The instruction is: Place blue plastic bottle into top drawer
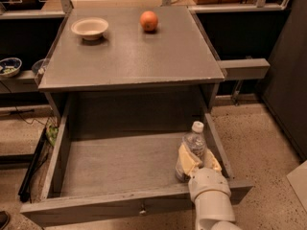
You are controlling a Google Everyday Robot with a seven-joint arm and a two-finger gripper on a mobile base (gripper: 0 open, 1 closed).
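The step in hand looks like the set-down: lower the blue plastic bottle (194, 145) until its base meets the floor of the top drawer (115, 164), keep it upright, then spread the jaws and lift straight up (the drawer's right wall is close, so no sideways drift). The gripper (197, 162) hangs in the drawer's front right corner, its jaws pinching the bottle's lower body from either side; the white cap stands above them.
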